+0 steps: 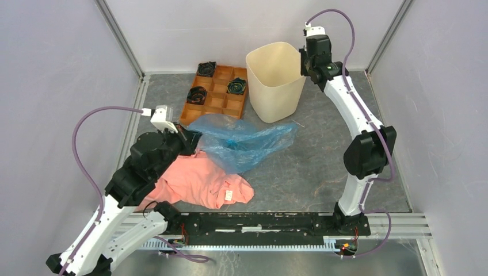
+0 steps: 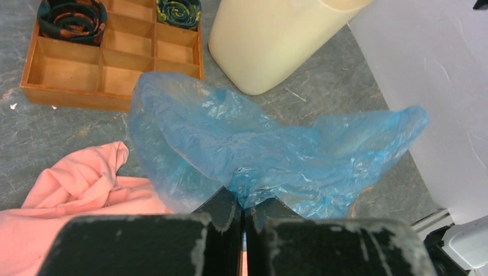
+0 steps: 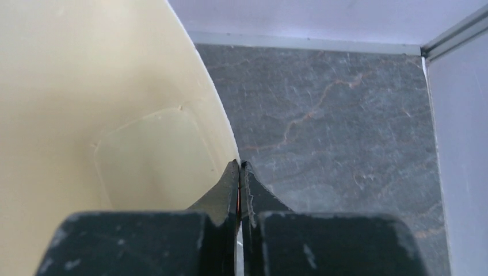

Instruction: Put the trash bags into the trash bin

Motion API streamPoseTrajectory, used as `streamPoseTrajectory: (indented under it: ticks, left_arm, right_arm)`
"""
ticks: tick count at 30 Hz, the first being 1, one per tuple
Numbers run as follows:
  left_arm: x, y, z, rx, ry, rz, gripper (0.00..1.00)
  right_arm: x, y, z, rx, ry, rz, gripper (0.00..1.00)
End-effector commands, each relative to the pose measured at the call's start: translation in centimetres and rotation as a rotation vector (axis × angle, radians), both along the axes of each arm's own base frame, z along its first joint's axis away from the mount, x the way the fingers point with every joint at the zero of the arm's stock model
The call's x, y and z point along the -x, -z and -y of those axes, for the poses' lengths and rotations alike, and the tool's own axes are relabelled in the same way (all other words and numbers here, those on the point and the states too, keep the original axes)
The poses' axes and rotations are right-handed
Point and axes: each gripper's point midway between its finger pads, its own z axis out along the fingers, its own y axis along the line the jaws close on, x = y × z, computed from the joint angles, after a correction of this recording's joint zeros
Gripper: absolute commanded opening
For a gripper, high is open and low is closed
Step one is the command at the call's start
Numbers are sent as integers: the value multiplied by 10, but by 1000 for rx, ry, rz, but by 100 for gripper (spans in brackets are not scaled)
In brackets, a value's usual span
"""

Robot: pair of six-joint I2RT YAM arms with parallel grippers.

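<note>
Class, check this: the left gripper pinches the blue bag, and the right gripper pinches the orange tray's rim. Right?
No. The right gripper pinches the rim of the trash bin, as the right wrist view shows. The left gripper does pinch the blue bag.

Plain, pale lavender-grey walls (image 1: 52,69) box us in on three sides, silver aluminium corner posts (image 1: 122,40) running up, and below, a dark grey marbled stone-look tabletop (image 1: 322,167), evenly lit.

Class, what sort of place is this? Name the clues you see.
Likely a robot lab test cell: plain panel walls, aluminium frame posts, and two arms bolted to a mounting rail.
</note>
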Motion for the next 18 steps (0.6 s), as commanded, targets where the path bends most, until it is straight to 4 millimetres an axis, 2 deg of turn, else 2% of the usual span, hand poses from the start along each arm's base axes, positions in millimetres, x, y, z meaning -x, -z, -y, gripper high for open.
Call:
streamPoseTrajectory:
  ticks: [1, 5, 12, 18]
  left_arm:
    - [-5, -26, -6, -18, -25, 64, 2]
    - [-3, -36, -13, -20, -48, 90, 2]
    - [-4, -28, -12, -12, -52, 70, 2]
    - [-5, -26, -5, 11, -34, 57, 2]
  right_arm:
    - [44, -41, 17, 39, -20, 19, 0]
    - [83, -25, 25, 74, -57, -46, 0]
    - [146, 4, 24, 62, -119, -90, 0]
    - [170, 29, 18, 37, -167, -120, 0]
